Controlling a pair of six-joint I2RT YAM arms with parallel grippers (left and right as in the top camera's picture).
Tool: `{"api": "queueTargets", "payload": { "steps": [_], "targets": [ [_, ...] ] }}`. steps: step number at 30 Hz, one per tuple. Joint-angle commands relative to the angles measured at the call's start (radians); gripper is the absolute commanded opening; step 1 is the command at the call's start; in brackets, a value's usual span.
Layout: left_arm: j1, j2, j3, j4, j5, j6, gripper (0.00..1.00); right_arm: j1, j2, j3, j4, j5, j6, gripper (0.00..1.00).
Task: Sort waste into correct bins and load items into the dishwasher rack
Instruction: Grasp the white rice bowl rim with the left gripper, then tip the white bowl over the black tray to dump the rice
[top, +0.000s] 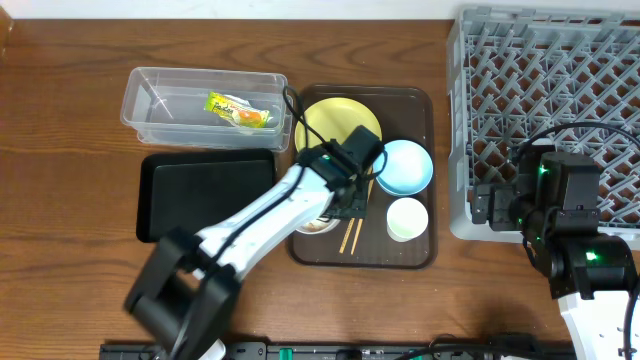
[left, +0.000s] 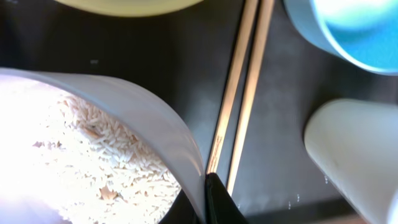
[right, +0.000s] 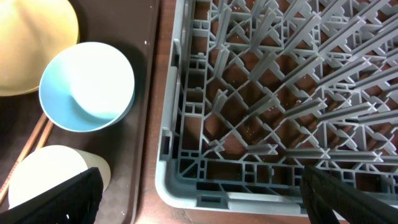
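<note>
My left gripper (top: 335, 205) (left: 208, 199) is shut on the rim of the white bowl (top: 320, 226) (left: 155, 118), which holds whitish rice scraps (left: 93, 149). The chopsticks (top: 352, 236) (left: 249, 74) lie just beside it. The yellow plate (top: 335, 120), the light blue bowl (top: 405, 165) (right: 87, 87) and the white cup (top: 407, 218) (right: 43, 174) stand nearby. The green-and-yellow wrapper (top: 240, 110) lies in the clear tub (top: 150, 90). The black tray (top: 205, 195) holds nothing. My right gripper (top: 500, 205) (right: 202, 199) is open and empty at the front left corner of the grey dishwasher rack (top: 540, 90) (right: 261, 93).
The dishes and chopsticks all sit on a dark brown serving tray (top: 420, 100) (right: 146, 93) between the bins and the rack. The rack holds nothing visible. Bare wooden table lies left of the bins and in front of the trays.
</note>
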Motion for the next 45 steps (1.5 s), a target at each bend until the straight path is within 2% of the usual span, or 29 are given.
{"api": "queueTargets", "payload": {
  "steps": [1,6,9,16,24,28,34,42,45],
  "targets": [
    [0.038,-0.112,-0.002,-0.034,-0.023,0.113,0.06,0.011,0.0,0.017,-0.001,-0.001,0.007,0.99],
    [0.143,-0.241,-0.002,-0.093,-0.019,0.177,0.06,0.011,0.0,0.017,-0.001,-0.001,0.007,0.99],
    [0.239,-0.293,-0.002,-0.113,0.056,0.243,0.06,0.011,0.0,0.017,-0.001,-0.001,0.007,0.99],
    [0.528,-0.301,-0.005,-0.139,0.354,0.411,0.06,0.011,0.0,0.017,-0.002,-0.001,0.007,0.99],
    [0.808,-0.198,-0.013,-0.179,0.713,0.585,0.06,0.011,0.0,0.017,-0.006,-0.001,0.007,0.99],
    [0.909,-0.113,-0.013,-0.188,0.87,0.6,0.06,0.011,0.0,0.017,-0.008,-0.001,0.007,0.99],
    [1.031,0.025,-0.013,-0.211,1.18,0.639,0.06,0.011,0.0,0.017,-0.009,-0.001,0.007,0.99],
    [1.122,0.13,-0.013,-0.252,1.366,0.636,0.06,0.011,0.0,0.017,-0.012,-0.001,0.007,0.99],
    [1.14,0.145,-0.014,-0.261,1.427,0.595,0.06,0.011,0.0,0.017,-0.012,-0.001,0.007,0.99]
  ]
}}
